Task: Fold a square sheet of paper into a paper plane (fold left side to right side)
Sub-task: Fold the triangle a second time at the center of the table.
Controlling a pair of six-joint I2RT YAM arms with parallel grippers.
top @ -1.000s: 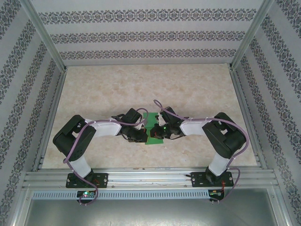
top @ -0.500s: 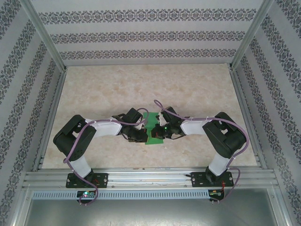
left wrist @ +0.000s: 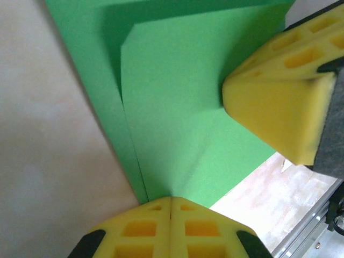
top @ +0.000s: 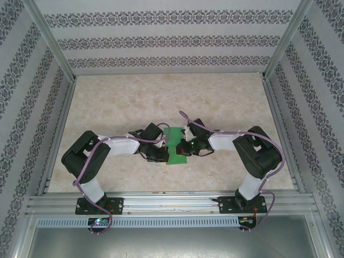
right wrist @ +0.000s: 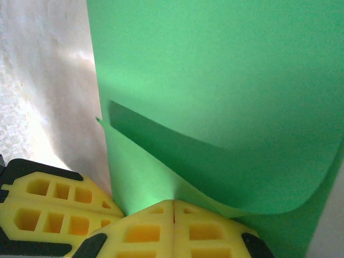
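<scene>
Left claw (left wrist: 171, 200) and right claw (right wrist: 173, 203), both pressed together, tips down on thin bright-green square paper sheet (left wrist: 177, 107) toward beige marbled counter (top: 107, 107) near edge; best: align edges, then crease slowly.

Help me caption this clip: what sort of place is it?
Probably a robot lab cell: a marble-look table, patterned walls on a metal frame, left arm and right arm bolted to a rail.

We see a pale, marbled table top (top: 134, 102) under soft, even light. 3 white walls (top: 172, 40) with grey ornamental stripes close it in. Aluminium posts (top: 50, 40) and a near rail (top: 172, 202) frame it.
</scene>
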